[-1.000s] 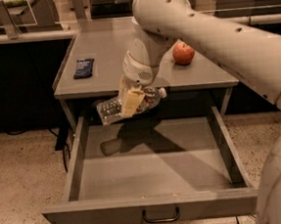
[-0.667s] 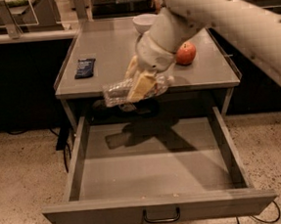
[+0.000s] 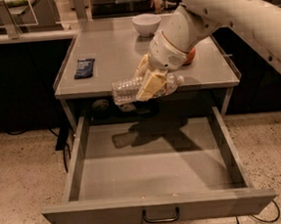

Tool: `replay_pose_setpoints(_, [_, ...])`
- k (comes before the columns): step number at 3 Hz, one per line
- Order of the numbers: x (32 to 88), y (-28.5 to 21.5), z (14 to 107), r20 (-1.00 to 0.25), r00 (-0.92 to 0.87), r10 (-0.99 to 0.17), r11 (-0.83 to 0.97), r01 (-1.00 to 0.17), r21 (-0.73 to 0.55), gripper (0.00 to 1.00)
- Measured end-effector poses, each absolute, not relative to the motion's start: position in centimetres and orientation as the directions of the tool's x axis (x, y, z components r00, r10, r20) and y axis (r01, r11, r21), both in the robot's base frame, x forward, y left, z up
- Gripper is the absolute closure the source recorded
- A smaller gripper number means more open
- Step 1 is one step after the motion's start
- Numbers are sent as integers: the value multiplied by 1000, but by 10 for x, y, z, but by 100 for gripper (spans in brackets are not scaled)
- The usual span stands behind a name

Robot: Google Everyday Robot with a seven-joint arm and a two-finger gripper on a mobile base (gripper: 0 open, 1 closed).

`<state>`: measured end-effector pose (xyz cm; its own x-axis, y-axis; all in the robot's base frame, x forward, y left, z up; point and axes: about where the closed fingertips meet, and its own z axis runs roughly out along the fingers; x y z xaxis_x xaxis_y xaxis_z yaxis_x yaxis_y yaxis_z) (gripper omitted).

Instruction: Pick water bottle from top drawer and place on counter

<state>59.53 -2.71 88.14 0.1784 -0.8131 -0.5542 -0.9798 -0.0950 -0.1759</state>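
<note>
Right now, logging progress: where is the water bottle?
The water bottle lies sideways in the gripper, mid-view, at the front edge of the counter above the open top drawer.

A work kitchen: grey metal counter [image 3: 126,61], white bowl [image 3: 146,24], speckled floor [image 3: 22,168]; the gripper [image 3: 149,85] holds a water bottle [image 3: 125,91] at the counter's front edge

White rounded arm [image 3: 229,8], tan claw [image 3: 150,83] at counter [image 3: 111,57] edge.
</note>
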Motion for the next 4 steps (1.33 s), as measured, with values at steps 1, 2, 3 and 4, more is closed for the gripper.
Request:
replay_pose_setpoints(1, [606, -21, 890, -550, 210, -808, -115, -973, -202, 100])
replay_pose_setpoints(2, [637, -13, 890, -513, 280, -812, -191, -957, -219, 100])
replay_pose_setpoints(3, [692, 2, 869, -489, 318, -812, -257, -948, -189, 100])
replay_pose_setpoints(4, [698, 6, 866, -496, 320, -807, -253, -947, -199, 100])
